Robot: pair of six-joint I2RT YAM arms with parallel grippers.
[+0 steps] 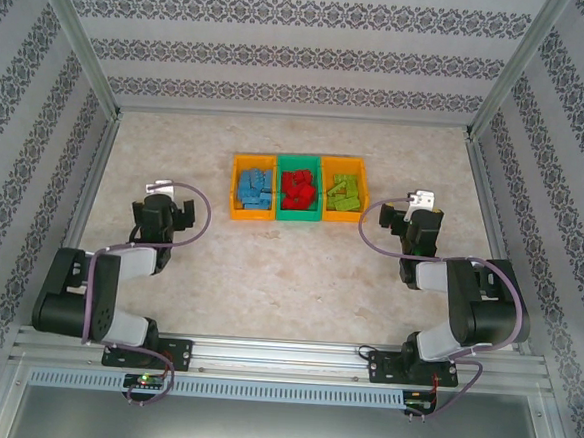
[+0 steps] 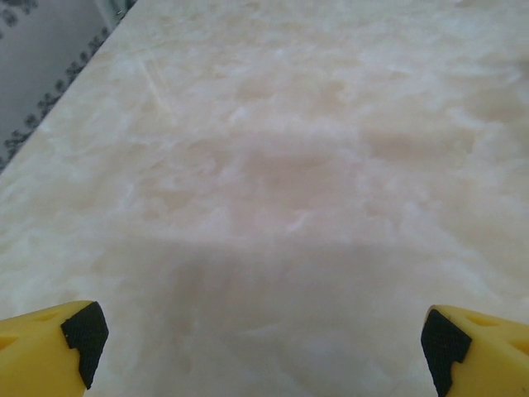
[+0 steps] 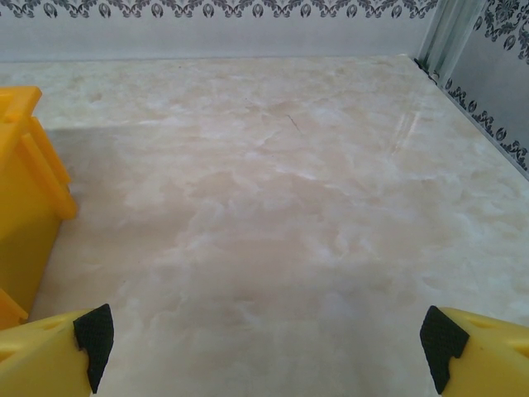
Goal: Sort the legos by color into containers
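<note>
Three containers stand side by side at the middle back of the table. The left orange container (image 1: pixel 236 187) holds several light blue legos (image 1: pixel 254 189). In the green container (image 1: pixel 302 164) lie several red legos (image 1: pixel 297 190). The right orange container (image 1: pixel 365 192) holds several lime green legos (image 1: pixel 344 194). My left gripper (image 1: pixel 160 186) is open to the left of the containers, its yellow fingers (image 2: pixel 50 351) wide apart over bare table. My right gripper (image 1: pixel 423 200) is open to the right of them, nothing between its fingertips (image 3: pixel 479 351). The wall of the right orange container (image 3: pixel 25 207) appears at the left of the right wrist view.
The marble-patterned table (image 1: pixel 288 279) is ringed by patterned walls with metal corner posts (image 1: pixel 79 44). An aluminium rail (image 1: pixel 282 357) at the near edge carries both arm bases. Purple cables loop beside each arm.
</note>
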